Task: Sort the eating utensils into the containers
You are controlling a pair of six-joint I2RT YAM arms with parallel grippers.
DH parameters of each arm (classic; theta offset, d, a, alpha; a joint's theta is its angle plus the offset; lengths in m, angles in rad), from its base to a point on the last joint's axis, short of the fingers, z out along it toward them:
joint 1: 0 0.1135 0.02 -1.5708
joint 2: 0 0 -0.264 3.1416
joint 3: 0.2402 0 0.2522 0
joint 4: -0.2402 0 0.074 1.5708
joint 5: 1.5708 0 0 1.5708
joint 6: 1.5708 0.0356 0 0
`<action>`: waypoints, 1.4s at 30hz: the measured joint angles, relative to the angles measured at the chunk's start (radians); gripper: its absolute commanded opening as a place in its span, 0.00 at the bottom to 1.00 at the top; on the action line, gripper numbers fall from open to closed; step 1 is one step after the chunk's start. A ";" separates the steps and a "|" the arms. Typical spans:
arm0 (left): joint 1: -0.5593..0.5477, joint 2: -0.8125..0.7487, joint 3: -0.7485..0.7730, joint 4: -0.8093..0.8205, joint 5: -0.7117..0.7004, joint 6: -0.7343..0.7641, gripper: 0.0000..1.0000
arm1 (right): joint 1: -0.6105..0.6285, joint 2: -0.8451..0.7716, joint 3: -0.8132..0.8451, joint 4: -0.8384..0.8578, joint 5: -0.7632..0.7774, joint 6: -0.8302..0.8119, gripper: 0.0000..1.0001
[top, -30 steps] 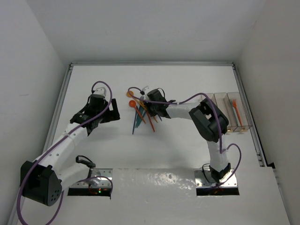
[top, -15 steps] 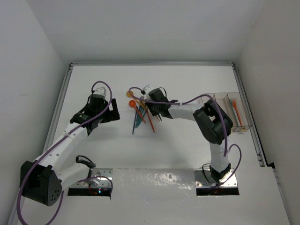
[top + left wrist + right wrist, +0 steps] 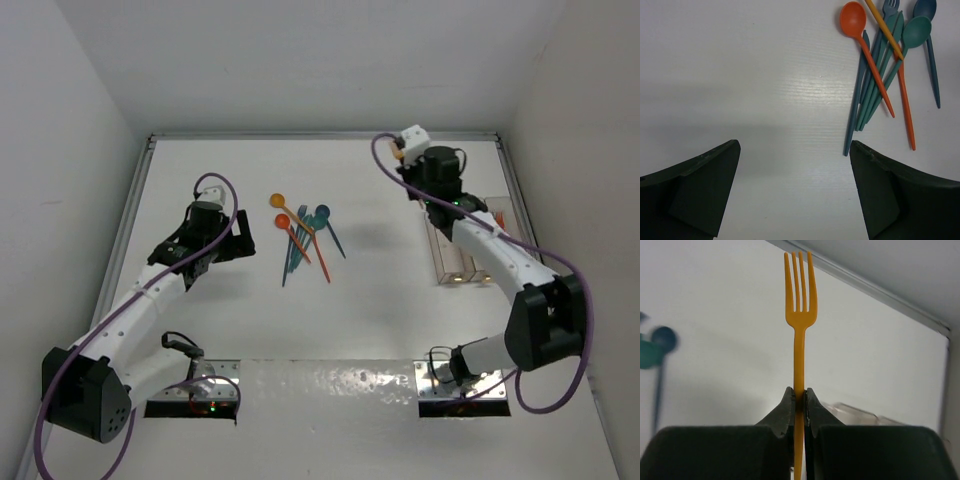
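My right gripper (image 3: 799,395) is shut on the handle of a yellow-orange fork (image 3: 799,300), tines pointing away. In the top view the right gripper (image 3: 418,172) is raised at the back right, near the far end of the clear bins (image 3: 447,262); a bit of the fork (image 3: 398,153) shows beside the wrist. One orange utensil (image 3: 500,218) lies in the rightmost bin. The other utensils (image 3: 305,235) lie in a loose pile at table centre: an orange spoon (image 3: 854,20), a teal spoon (image 3: 916,31), teal and orange sticks. My left gripper (image 3: 795,185) is open and empty left of the pile (image 3: 238,240).
A raised metal rail (image 3: 320,136) runs along the table's back edge, and side rails (image 3: 530,230) border it. White walls close in on three sides. The right arm's links (image 3: 500,255) lie over part of the bins.
My right gripper has left the pile with the yellow-orange fork, risen and swung right to the bins' far end. The left arm has not moved.
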 measured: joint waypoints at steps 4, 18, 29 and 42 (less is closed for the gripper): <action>0.000 0.000 0.000 -0.001 0.002 0.000 0.89 | -0.206 -0.063 -0.082 -0.057 -0.017 -0.080 0.00; 0.000 0.000 0.000 -0.013 0.015 0.004 0.89 | -0.685 -0.027 -0.156 -0.069 -0.024 -0.340 0.00; 0.000 0.002 0.000 -0.016 0.014 0.004 0.89 | -0.769 0.100 -0.270 -0.033 0.001 -0.391 0.00; 0.000 0.020 0.000 -0.016 0.025 0.005 0.85 | -0.773 0.089 -0.226 -0.024 -0.034 -0.297 0.38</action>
